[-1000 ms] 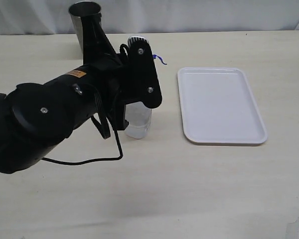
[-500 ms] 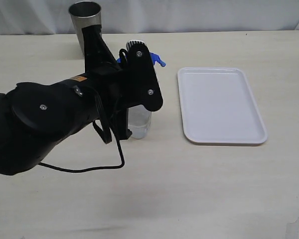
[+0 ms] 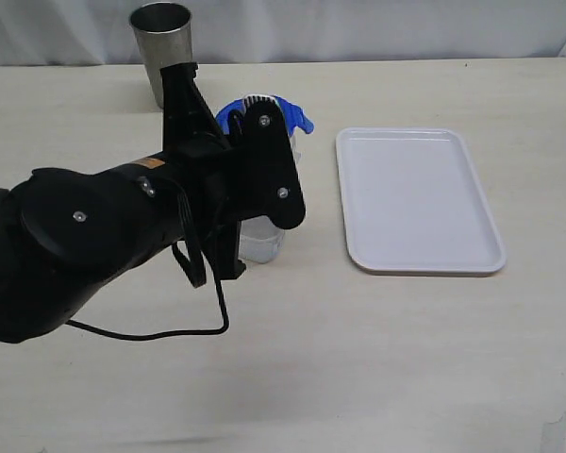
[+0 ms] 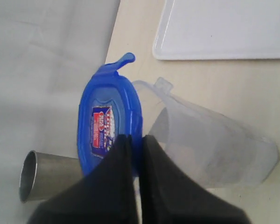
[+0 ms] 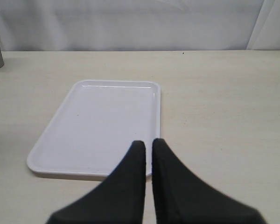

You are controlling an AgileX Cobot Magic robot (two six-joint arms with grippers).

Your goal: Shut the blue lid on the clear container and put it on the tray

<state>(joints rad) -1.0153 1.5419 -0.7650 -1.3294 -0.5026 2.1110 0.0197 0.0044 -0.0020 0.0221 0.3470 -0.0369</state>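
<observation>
The blue lid (image 4: 109, 122), with its red-and-white sticker facing the camera, stands on edge beside the mouth of the clear container (image 4: 214, 149). My left gripper (image 4: 136, 140) is shut on the lid's rim. In the exterior view the lid (image 3: 299, 120) peeks out above the left wrist. Only the lower part of the container (image 3: 261, 241) shows below it, standing upright on the table. The white tray (image 3: 420, 198) lies right of the container with nothing on it. My right gripper (image 5: 148, 143) is shut on nothing, near the tray's (image 5: 98, 121) close edge.
A grey steel cup (image 3: 160, 42) stands at the back left, behind the left arm, and also shows in the left wrist view as the cup (image 4: 42, 179). The bulky black left arm (image 3: 104, 236) and its looping cable (image 3: 170, 332) cover the table's left half.
The left wrist has shifted slightly down and left. More of the blue lid now shows above the container, on both sides of the wrist. The tray has not moved.
</observation>
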